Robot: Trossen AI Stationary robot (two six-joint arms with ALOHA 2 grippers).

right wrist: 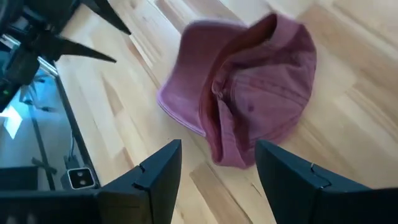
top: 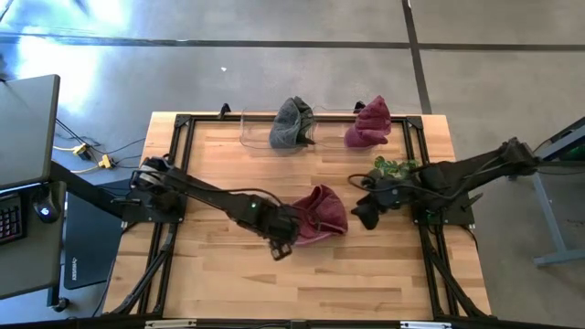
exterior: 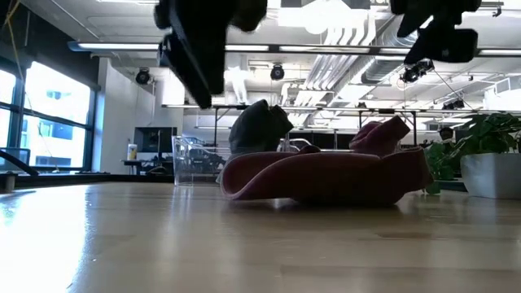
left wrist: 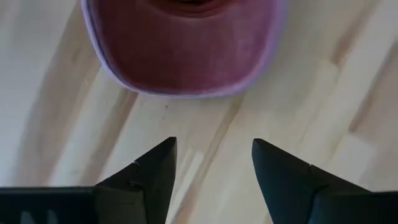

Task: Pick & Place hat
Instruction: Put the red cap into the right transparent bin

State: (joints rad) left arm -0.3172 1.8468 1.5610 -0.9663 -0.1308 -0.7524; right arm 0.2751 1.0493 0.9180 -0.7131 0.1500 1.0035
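Three hats are counted on the tabletop (top: 219, 174): two maroon (top: 320, 215) (top: 368, 123), one grey (top: 291, 123). Both hands (top: 281, 245) (top: 366, 216) are spread, empty.

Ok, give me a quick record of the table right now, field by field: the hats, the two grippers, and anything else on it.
near hat: maroon cap, lying loose mid-table
left gripper: open, beside the cap's brim, holding nothing
right gripper: open, empty, on the cap's other side
far hats: grey hat and second maroon hat at the far edge
container: clear bin under the grey hat
other: potted plant
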